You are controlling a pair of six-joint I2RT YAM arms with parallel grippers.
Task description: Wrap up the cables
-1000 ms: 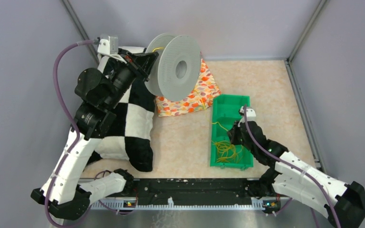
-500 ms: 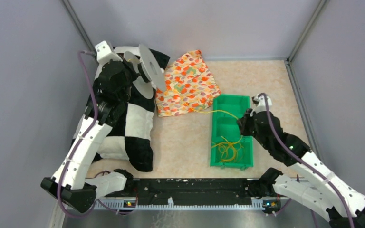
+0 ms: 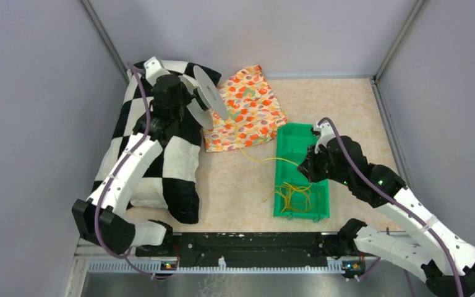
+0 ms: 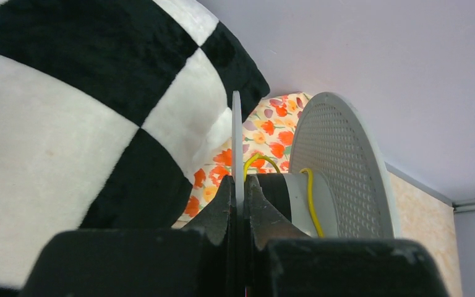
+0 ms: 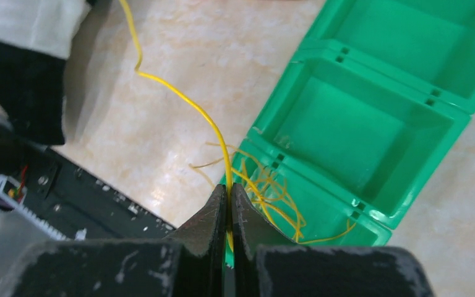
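At the far left of the table (image 3: 235,185), the left gripper (image 3: 188,102) is clamped on the thin near flange of a grey spool (image 3: 210,93), held above a black-and-white checkered cushion (image 3: 179,161) and beside a floral cloth (image 3: 250,111). The left wrist view shows the flange edge pinched between the closed fingers (image 4: 222,198), and a yellow strand looped over the spool's hub.

On the right, the right gripper (image 3: 307,166) hangs over the middle compartment of a green tray (image 3: 297,133) with three compartments. Its jaws are pressed together on a single strand of the cables (image 3: 295,197), seen clearly from the right wrist camera. That strand runs leftward from the gripper toward the near edge of the floral cloth. Most of the cables lie in loose loops in the tray compartment nearest the arm bases, with a few loops spilling over its left wall onto the table.
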